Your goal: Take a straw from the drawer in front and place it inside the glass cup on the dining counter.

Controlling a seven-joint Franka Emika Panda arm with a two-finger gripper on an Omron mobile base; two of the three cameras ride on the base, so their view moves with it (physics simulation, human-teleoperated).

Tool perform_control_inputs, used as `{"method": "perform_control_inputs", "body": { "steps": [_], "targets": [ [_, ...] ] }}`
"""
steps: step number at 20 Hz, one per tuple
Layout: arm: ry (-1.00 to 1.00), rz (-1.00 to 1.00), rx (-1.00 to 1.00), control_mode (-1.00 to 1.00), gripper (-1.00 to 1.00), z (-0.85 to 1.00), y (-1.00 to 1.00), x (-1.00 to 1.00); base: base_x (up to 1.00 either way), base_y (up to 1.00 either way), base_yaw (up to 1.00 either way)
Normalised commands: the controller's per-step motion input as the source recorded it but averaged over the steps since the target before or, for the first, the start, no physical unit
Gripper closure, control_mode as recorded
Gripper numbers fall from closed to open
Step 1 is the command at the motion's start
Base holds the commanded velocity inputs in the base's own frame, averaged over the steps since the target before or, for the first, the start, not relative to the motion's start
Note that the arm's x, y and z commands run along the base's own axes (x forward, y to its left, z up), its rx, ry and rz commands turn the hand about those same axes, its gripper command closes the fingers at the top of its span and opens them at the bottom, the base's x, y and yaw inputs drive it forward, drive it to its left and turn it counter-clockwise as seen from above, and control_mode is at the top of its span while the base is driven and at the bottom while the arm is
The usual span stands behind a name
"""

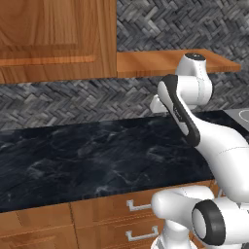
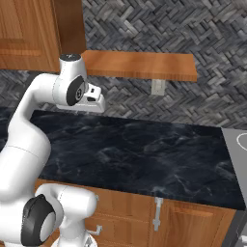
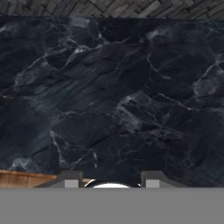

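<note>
Gripper [image 3: 109,179], two small dark finger tips parted with nothing between them, poised above the black white-veined marble worktop [image 3: 113,96] backed by grey herringbone tile. Closed medium-brown wooden drawers with silver bar handles [image 1: 138,205] sit below the front edge; the straw presumably lies inside one. Step: the approach; next comes lowering to a handle and pulling.
</note>
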Motion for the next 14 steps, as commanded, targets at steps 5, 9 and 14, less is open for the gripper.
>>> {"method": "perform_control_inputs", "body": {
  "steps": [5, 9, 14],
  "targets": [
    [0.00, 0.00, 0.00, 1.00, -1.00, 0.00, 0.00, 0.00, 0.00, 0.00, 0.00],
    [0.00, 0.00, 0.00, 1.00, -1.00, 0.00, 0.00, 0.00, 0.00, 0.00, 0.00],
    [0.00, 0.00, 0.00, 1.00, -1.00, 0.00, 0.00, 0.00, -0.34, 0.00, 0.00]
  ]
}}
